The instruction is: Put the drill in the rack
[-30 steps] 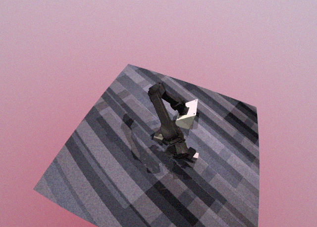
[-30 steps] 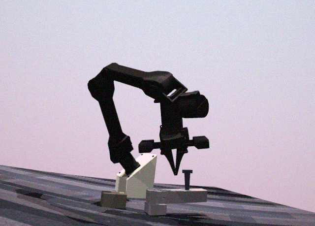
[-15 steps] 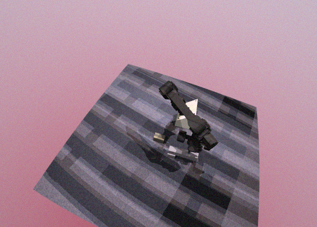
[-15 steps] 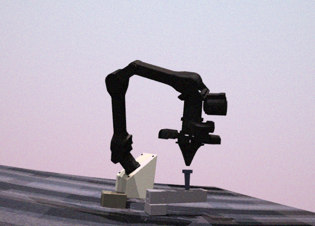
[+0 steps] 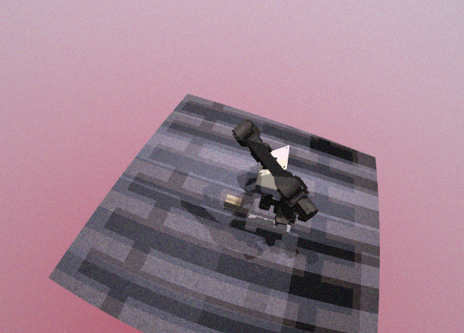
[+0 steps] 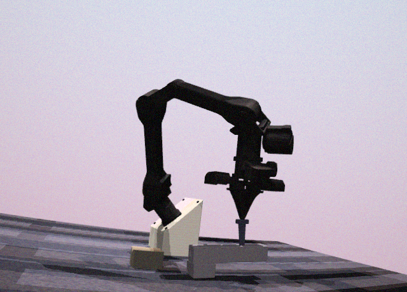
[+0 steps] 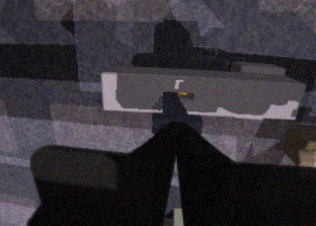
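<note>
My gripper (image 6: 242,218) (image 7: 177,128) is shut and empty, pointing straight down. Its fingertips meet, or nearly meet, the flat head of a dark blue T-shaped piece (image 6: 241,233) (image 7: 172,104). This piece stands upright in a long grey beam (image 6: 226,254) (image 7: 237,90); the frames do not show whether it is the drill or the key. A small orange-yellow strip (image 7: 186,94) shows on the beam beside it. A tan block (image 5: 233,199) (image 6: 146,257) (image 7: 308,157), possibly the rack, stands apart from the beam. In the top view the arm hides the blue piece.
The white wedge-shaped arm base (image 5: 283,157) (image 6: 184,233) stands behind the tan block and beam in the exterior view. A lower grey block (image 6: 201,270) sits under one end of the beam. The dark arm arches over from the base.
</note>
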Motion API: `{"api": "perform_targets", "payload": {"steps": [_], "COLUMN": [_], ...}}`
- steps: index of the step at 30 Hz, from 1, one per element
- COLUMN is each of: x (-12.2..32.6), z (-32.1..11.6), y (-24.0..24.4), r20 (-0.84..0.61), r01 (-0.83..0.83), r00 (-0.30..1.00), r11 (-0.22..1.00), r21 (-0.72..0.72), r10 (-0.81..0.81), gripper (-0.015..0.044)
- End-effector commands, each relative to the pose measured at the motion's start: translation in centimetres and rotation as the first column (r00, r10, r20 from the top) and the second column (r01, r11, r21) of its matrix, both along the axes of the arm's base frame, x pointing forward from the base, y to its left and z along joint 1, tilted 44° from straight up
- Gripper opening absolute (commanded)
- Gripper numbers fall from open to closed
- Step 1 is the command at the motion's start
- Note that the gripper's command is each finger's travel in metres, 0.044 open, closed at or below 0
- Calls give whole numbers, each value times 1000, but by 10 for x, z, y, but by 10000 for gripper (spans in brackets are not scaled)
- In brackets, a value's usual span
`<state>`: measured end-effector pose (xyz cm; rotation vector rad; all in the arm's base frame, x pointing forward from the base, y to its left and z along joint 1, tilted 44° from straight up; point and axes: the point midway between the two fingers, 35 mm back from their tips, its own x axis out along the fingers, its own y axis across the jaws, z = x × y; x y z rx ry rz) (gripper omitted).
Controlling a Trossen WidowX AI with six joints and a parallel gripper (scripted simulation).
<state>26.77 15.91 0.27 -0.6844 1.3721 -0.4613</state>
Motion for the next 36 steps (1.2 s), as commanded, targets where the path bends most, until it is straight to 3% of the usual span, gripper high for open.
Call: {"api": "perform_targets", "payload": {"steps": [1, 36], "x": [1, 0], "z": [-3, -11], "y": [-2, -12], "r20": [-2, -2], "r01": [-4, -4], "r00": [1000, 1000], "r11": [1000, 1000], "r21": [-5, -5], "r10": [4, 4], "gripper": [0, 0]}}
